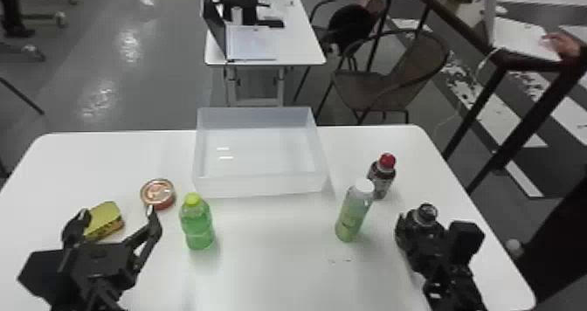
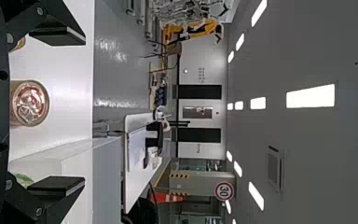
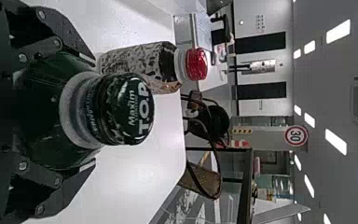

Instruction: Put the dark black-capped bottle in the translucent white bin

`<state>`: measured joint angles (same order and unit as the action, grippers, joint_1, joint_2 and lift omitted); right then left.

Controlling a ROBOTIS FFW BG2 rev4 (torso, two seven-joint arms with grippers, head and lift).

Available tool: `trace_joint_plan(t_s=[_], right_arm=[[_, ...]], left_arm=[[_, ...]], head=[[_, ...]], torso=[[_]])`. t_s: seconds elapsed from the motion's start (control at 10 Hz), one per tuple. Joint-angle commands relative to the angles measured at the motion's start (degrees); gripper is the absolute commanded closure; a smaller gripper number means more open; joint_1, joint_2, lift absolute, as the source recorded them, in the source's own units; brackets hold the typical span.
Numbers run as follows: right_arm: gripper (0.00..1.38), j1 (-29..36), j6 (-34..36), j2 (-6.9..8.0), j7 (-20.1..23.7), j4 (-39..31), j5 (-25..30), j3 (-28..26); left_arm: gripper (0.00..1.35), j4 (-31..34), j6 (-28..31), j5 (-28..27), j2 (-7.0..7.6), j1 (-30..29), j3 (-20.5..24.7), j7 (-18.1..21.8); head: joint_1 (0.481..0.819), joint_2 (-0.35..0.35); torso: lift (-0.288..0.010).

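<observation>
Dark bottle (image 1: 425, 215) is standing upright, pinched in the half-spread right claw (image 3: 94, 112); the left claw (image 2: 84, 111) is hanging wide apart, empty. Bin (image 1: 262, 185) is lying forward-left of the right claw: lifting vertically first is clearing the white-capped bottle (image 1: 353, 214).

Tin (image 1: 158, 194) left of the bin (image 1: 262, 185), three bottles (image 1: 426, 215) to its right.
</observation>
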<state>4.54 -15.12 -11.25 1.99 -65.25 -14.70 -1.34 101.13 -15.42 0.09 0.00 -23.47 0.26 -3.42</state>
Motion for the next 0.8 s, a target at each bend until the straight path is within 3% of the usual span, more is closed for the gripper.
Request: trace_joint_plan(t_s=[0.0, 0.3, 0.4, 0.6, 0.7], right_arm=[[0.78, 1.79, 1.06, 0.44, -0.05, -1.73, -0.06, -0.77], [0.75, 7.5, 2.82, 1.23, 0.04, -10.95, -2.17, -1.21], [0.74, 10.58, 4.75, 1.5, 0.04, -17.19, -3.14, -1.21], [0.74, 14.71, 15.65, 2.99, 0.83, -32.93, -2.35, -0.77], [0.74, 13.57, 21.01, 3.78, 1.88, -39.69, -0.94, -0.86]], left_arm=[[0.23, -0.14, -0.23, -0.09, -0.15, 0.0, 0.0, 0.0], [0.23, -0.32, -0.31, -0.09, -0.15, 0.18, -0.09, 0.0], [0.23, -0.41, -0.31, 0.0, -0.15, 0.27, -0.26, 0.0], [0.23, -0.67, -0.4, 0.09, -0.15, 0.27, -0.26, 0.0], [0.23, -0.67, -0.31, 0.09, -0.15, 0.18, -0.26, 0.0]], head=[[0.695, -0.12], [0.695, -0.119], [0.695, -0.114], [0.695, -0.096], [0.695, -0.069]], torso=[[-0.038], [-0.038], [-0.038], [-0.038], [-0.038]])
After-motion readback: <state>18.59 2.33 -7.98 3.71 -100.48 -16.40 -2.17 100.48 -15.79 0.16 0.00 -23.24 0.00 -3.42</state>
